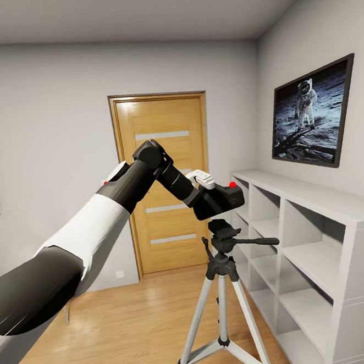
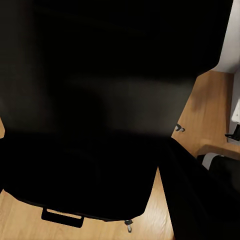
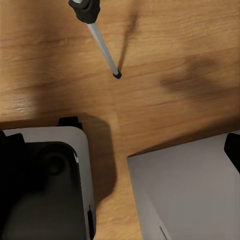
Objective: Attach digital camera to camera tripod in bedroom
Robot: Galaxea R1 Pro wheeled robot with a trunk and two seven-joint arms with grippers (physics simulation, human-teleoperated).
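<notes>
The small chunky black digital camera with the bright red round button sits at the tip of the left claw, out at the end of the long black and white left arm. The claw seems to have the camera in its grip, but the camera hides the fingers, so I cannot tell how wide they are. In the left wrist view a big dark shape, most likely the camera, blocks nearly everything. The key thing is what lies under the claw. The tall camera tripod with silver-grey metal legs and a black head stands right below the claw and the camera. The top of the tripod's head is just under the camera's bottom, very near, and I cannot tell if they touch yet. The camera's long side runs out from the claw toward the white cube shelves, close to level. The tripod's black side handle points the same way. So I think the next move is straight down, a tiny bit. The left arm is the one doing the job. One thin tripod leg shows on the light wood floor below the right arm's camera.
</notes>
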